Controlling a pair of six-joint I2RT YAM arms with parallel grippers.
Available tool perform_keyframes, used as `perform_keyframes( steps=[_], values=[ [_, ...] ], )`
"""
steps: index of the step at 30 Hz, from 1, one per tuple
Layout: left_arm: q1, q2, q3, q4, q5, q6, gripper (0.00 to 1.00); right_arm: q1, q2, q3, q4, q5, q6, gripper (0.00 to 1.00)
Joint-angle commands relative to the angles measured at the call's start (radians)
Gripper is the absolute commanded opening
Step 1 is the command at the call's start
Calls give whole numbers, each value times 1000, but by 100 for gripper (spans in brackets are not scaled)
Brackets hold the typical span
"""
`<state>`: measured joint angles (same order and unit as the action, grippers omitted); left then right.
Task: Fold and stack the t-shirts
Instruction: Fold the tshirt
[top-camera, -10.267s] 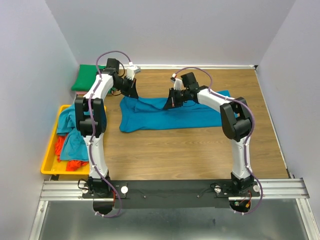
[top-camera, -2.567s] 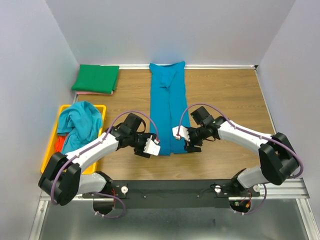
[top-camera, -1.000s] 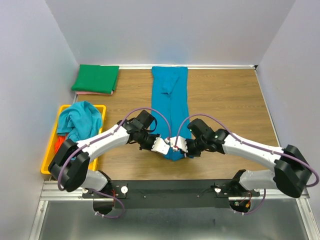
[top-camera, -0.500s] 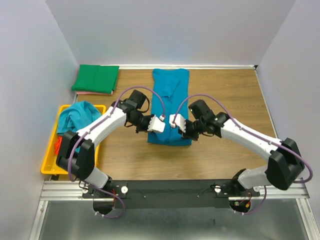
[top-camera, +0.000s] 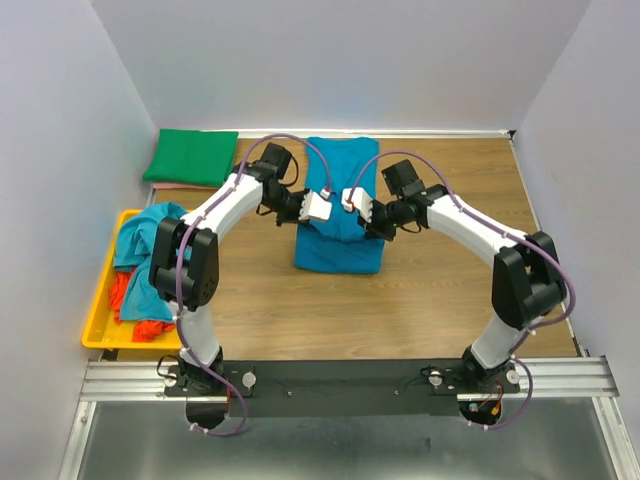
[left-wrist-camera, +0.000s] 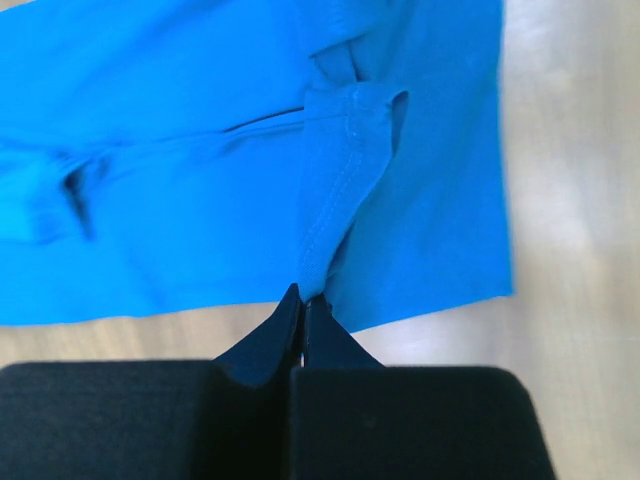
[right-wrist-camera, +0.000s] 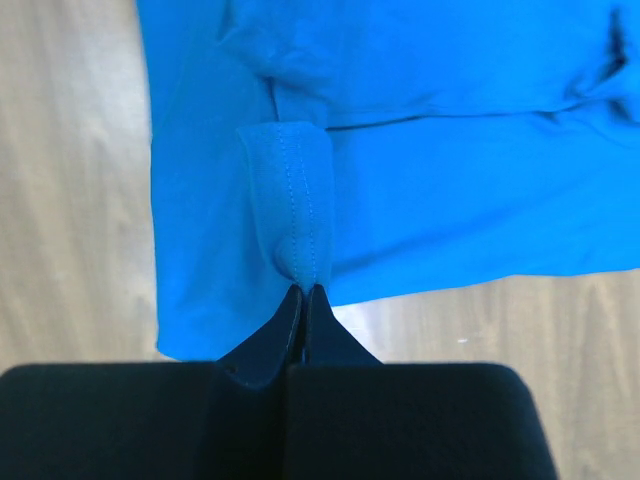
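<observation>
Wood-grain table (top-camera: 450, 290), pale walls (top-camera: 350, 60); left pincer (left-wrist-camera: 303, 296), right pincer (right-wrist-camera: 303, 291) both pinching teal t-shirt (top-camera: 340, 255) hem.

Soft, even light fills the overhead view, bright and free of glare. The arms throw only faint, diffuse shadows on the wooden surface (top-camera: 430, 290). In the wrist views the left end effector (left-wrist-camera: 303, 305) and the right end effector (right-wrist-camera: 303, 298) show as near-black shapes with almost no detail. The blue shirt (left-wrist-camera: 180, 200) just ahead of each is sharp and saturated, its stitching clear, with small dark shadows in the folds. The surface past the cloth looks pale, washed out and soft.
</observation>
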<state>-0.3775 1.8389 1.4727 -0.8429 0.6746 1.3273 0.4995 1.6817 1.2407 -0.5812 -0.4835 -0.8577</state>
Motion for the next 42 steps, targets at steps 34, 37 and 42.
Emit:
perform_keyframes(
  steps=[34, 37, 42],
  values=[
    [118, 425, 575, -27, -27, -46, 56, -122, 464, 551, -22, -26, -110, 45],
    [146, 418, 624, 14, -4, -140, 60, -136, 463, 597, -22, -9, -32, 54],
    [167, 364, 629, 30, 42, -259, 60, -164, 412, 595, -23, -21, 110, 54]
  ],
)
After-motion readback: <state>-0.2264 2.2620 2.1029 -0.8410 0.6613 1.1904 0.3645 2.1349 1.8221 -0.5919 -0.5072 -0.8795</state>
